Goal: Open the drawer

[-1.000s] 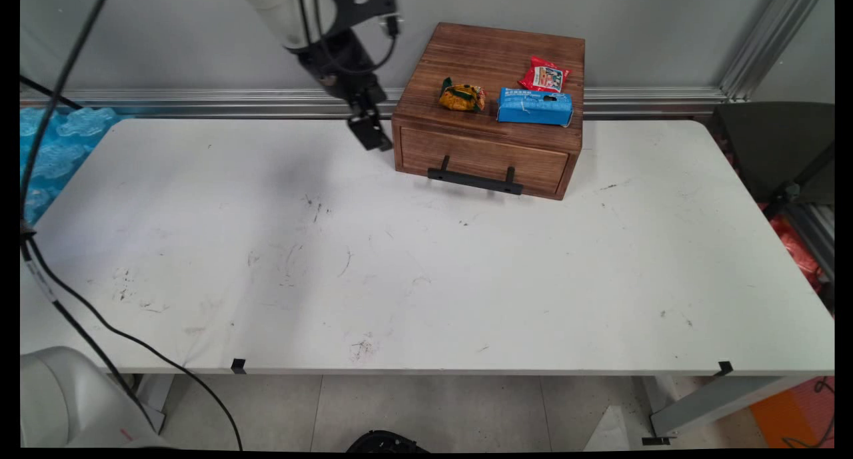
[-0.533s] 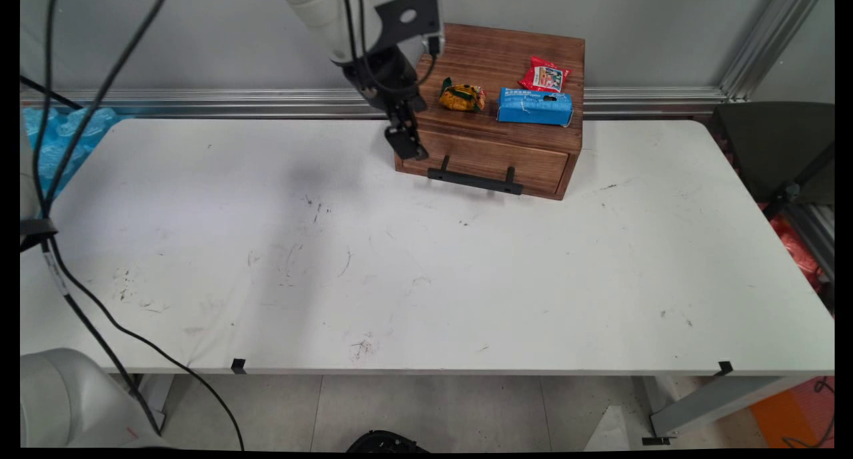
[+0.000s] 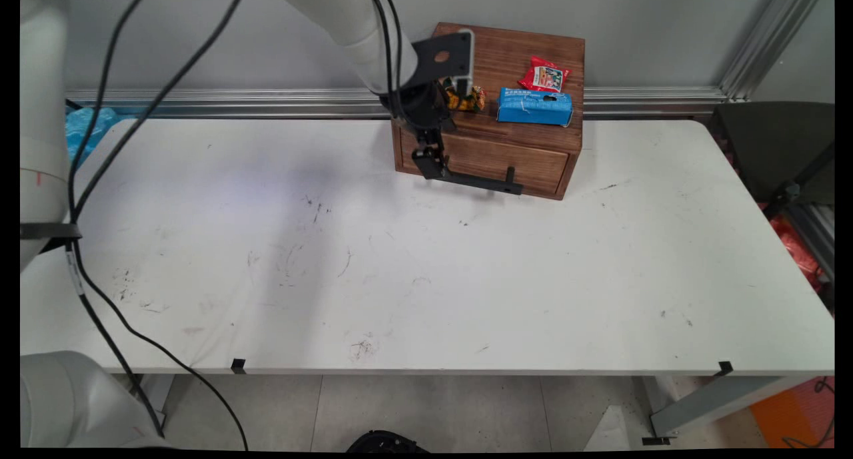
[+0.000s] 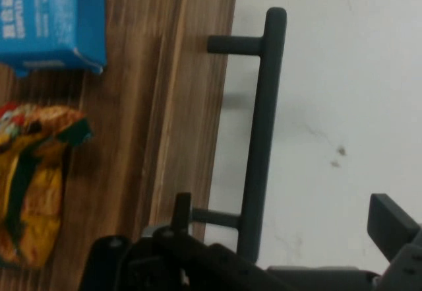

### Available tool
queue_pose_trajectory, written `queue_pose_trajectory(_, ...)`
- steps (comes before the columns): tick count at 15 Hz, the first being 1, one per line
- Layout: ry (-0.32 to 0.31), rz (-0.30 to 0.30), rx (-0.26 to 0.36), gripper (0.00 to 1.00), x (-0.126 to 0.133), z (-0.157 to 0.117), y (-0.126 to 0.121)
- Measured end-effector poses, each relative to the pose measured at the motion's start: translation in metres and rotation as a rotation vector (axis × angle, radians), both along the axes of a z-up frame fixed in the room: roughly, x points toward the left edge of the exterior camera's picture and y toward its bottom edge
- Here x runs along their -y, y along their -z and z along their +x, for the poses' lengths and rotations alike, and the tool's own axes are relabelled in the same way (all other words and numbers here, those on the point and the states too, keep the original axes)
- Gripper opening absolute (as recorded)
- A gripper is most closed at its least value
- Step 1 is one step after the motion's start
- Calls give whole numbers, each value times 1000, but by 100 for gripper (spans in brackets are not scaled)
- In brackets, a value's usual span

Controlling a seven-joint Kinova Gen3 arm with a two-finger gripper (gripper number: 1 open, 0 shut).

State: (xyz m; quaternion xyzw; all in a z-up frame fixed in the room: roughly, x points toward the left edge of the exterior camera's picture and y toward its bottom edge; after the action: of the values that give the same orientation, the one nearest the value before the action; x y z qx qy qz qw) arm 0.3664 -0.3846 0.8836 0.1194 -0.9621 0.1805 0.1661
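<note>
Gripper (image 3: pixel 430 160) is hanging wide open over the left end of the drawer handle (image 3: pixel 480 179) — fingers straddling the bar, not touching it. Wooden drawer box (image 3: pixel 490 122) is carrying a yellow snack bag (image 4: pixel 30 179) and blue tissue pack (image 3: pixel 535 106).

Even, diffuse light fell from above; the desk (image 3: pixel 426 279) showed only a soft grey shadow under the arm. The hand view was slightly blurred throughout.
</note>
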Motion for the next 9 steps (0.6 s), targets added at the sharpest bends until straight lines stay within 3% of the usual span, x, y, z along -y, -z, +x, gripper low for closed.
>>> queue_pose_trajectory(9,50,13,-11,100,13,-27,50)
